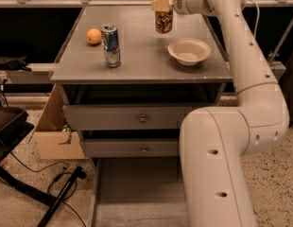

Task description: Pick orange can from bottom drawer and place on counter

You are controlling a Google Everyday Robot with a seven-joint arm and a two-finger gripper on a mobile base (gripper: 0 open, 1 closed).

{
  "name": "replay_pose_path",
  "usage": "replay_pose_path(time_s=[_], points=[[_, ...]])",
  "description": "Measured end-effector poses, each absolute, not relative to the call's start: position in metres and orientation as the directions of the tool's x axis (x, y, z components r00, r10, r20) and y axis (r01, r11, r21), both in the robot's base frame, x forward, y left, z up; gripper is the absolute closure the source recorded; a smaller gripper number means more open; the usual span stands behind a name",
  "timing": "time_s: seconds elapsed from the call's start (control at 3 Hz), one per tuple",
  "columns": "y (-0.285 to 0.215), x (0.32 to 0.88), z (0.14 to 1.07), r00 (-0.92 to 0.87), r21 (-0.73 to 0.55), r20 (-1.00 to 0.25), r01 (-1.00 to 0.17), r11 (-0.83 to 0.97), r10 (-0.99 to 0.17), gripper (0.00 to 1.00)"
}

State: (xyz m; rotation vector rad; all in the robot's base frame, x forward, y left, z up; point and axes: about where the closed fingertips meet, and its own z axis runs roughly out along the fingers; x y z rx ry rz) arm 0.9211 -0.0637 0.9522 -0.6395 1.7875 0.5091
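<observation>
The orange can [164,21] is brownish-orange with pale markings. It hangs upright over the far middle of the counter [142,56], held from the side. My gripper [162,4] is shut on the orange can's top, just left of the white bowl. The bottom drawer [137,193] is pulled open at the foot of the cabinet, its grey tray showing nothing inside; my arm hides its right part.
A blue-and-silver can [111,45] stands at the counter's left. A round orange fruit [94,36] lies behind it. A white bowl [189,50] sits at the right. Two upper drawers [137,118] are shut. A cardboard box [54,136] and cables lie on the floor at left.
</observation>
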Motion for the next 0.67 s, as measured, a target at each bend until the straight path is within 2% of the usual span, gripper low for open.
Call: replay_pose_path(time_s=[0.33,0.67], points=[[-0.06,0.934,0.928,-0.266,0.04,-0.949,-0.629,0.777,-0.167,1.0],[-0.055,0.95,0.919,-0.212,0.029,-0.968,-0.627,0.779,-0.135,0.86]])
